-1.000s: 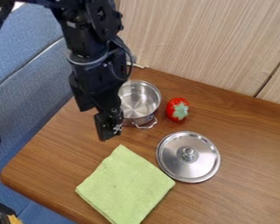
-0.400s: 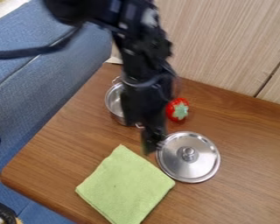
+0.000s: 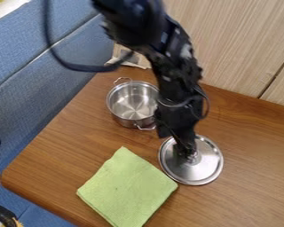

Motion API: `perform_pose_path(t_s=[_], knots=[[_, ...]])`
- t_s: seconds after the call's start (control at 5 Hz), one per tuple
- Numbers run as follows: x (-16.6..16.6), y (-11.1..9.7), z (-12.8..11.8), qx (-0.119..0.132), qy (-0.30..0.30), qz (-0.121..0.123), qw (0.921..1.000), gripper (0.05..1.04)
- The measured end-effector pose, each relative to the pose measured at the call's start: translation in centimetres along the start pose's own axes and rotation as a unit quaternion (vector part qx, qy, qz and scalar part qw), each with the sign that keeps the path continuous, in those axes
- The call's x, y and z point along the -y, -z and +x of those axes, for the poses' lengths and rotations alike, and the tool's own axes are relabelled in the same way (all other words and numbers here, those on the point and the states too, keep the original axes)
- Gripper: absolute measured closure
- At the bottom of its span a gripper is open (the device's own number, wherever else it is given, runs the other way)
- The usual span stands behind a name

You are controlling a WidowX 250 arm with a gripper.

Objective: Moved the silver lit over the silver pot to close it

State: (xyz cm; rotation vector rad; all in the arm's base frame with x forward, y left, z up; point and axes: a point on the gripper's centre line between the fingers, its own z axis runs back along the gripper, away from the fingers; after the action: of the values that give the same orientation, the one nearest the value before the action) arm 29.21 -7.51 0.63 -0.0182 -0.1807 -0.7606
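1. Tool (image 3: 188, 155): located at the knob of the silver lid (image 3: 202, 171). Opening cannot be determined; neither can any hold on the knob.
2. Lid: flat on the counter (image 3: 67, 148), near the green cloth (image 3: 126, 188). Silver pot (image 3: 132, 105) stands uncovered.
3. Risk, judged: the knob looks small and smooth; an off-centre or shallow grasp could let the lid slip or tilt.
4. Risk, judged: insufficient lift could strike the pot's rim or handle, shifting the pot; poor alignment could seat the lid crooked.
5. Change: against the earliest frame, the arm (image 3: 177, 75) has swung from in front of the pot to over the lid. Lid, pot and cloth appear unmoved.
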Motion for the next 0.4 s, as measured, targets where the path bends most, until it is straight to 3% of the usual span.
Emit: perform_pose_path(t_s=[0.4], knots=[[0.25,2.68,2.01,-0.010,0.028,-0.010,0.9995,0.083]])
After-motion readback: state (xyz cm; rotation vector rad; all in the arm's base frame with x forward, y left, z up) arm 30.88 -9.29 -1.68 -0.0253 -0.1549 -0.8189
